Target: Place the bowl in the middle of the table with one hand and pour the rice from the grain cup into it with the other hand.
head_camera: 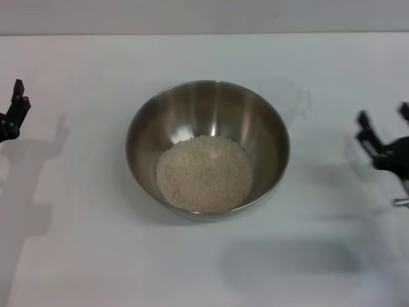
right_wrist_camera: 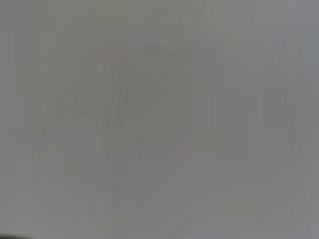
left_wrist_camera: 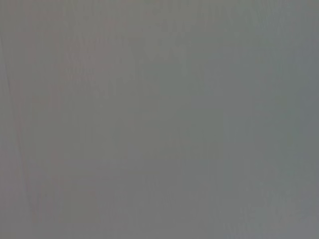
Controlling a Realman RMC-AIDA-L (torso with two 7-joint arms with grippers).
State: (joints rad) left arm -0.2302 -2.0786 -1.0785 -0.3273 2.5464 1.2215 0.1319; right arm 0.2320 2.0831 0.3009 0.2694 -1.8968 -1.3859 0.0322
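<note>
Centrally: bowl (head_camera: 208,148), steel, upright on the white desk (head_camera: 83,256), near the middle of the head view. Thin rim, brushed inside, bright streaks on the far wall.

Contents: rice (head_camera: 204,173), a pale round heap covering the bowl's floor and lying a little toward the near wall. No grains show on the desk around the bowl.

Cup (head_camera: 284,99): clear plastic, very faint against the white, standing on the desk just behind and to the right of the bowl, close to its rim. Whether it touches the bowl cannot be told. It looks empty, though its clearness makes this uncertain.

Left gripper (head_camera: 13,115): black, at the left edge of the head view, well apart from the bowl, holding nothing. Only part of it shows; whether its jaws are open or closed cannot be told. Its shadow falls on the desk beside and below it.

Right gripper (head_camera: 383,128): black, at the right edge of the head view, well apart from bowl and cup. Jaws spread apart, two fingers pointing up and away, nothing between them.

Wrist views, both: a flat grey field; nothing can be made out.
</note>
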